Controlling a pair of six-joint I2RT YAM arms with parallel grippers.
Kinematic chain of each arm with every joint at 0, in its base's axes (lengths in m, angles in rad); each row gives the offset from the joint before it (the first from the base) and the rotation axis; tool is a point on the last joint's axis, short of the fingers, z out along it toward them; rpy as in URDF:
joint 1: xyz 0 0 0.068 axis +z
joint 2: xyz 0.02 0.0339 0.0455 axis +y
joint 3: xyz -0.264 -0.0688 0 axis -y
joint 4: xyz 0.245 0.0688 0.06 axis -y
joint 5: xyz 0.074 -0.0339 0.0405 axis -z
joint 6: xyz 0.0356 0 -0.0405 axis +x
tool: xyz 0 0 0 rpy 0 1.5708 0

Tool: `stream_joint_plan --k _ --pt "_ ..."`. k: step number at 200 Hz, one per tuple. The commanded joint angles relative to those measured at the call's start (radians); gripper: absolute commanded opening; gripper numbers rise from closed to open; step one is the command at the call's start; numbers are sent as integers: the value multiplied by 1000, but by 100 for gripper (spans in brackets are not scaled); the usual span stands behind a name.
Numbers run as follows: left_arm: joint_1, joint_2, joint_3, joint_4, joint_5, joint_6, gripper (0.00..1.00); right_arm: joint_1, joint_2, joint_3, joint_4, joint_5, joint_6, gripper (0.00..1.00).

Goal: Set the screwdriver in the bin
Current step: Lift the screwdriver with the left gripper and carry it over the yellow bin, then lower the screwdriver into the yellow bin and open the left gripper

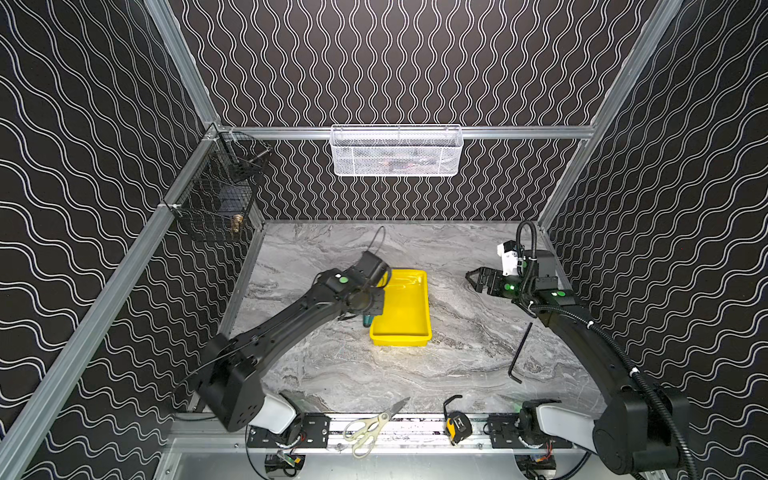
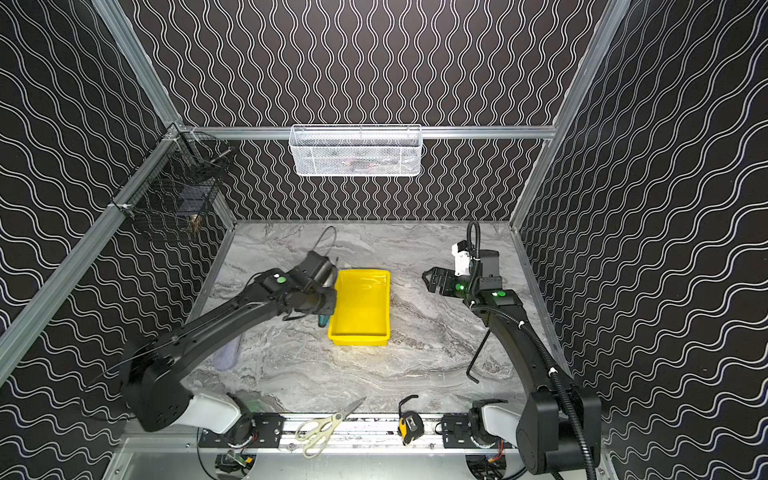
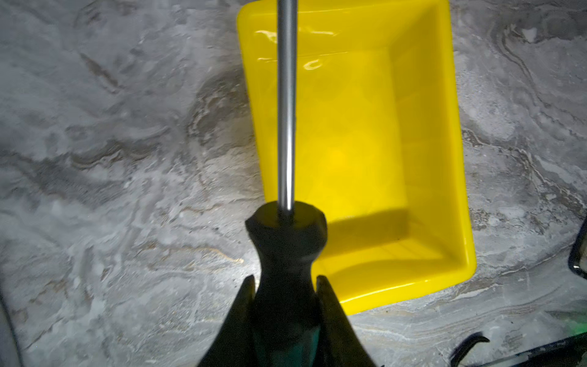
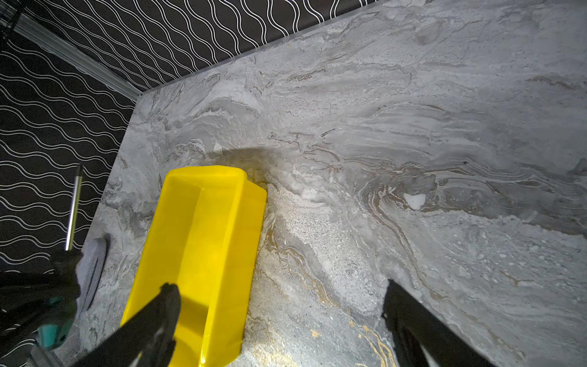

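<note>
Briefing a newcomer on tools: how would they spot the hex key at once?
On the marble table, look right of the yellow bin, beside the right arm. The hex key lies flat there: a thin black rod with a short L-bend, unlike the scissors and tape measure at the front edge.

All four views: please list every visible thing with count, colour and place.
table: 1, grey marble, under all
screwdriver: 1, black-green, at bin's left side
bin: 1, yellow, table middle
hex key: 1, black, right of bin
scissors: 1, white handles, front rail
tape measure: 1, yellow-black, front rail
mesh basket: 1, white, back wall
wire basket: 1, black, left wall
pale object: 1, greyish, table's left side, unclear
left pincer: 1, black, shut on screwdriver
right pincer: 1, black, open, right of bin
</note>
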State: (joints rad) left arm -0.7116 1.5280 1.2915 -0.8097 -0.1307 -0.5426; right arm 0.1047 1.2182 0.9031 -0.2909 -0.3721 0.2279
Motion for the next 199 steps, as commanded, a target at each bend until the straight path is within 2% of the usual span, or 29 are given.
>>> stream_joint_plan --k 1,40,62,89,199 --pt "-47 80 59 23 -34 33 12 1 -8 1 29 -9 7 99" --pt "-89 229 108 55 -30 53 11 1 0 3 27 -17 6 100" --pt "-92 277 98 92 -12 62 16 1 1 4 24 -10 6 99" --pt "-94 335 98 109 -18 73 17 1 6 6 27 -10 4 100" --pt "-94 431 53 187 -15 61 31 1 -4 -2 38 -11 7 100"
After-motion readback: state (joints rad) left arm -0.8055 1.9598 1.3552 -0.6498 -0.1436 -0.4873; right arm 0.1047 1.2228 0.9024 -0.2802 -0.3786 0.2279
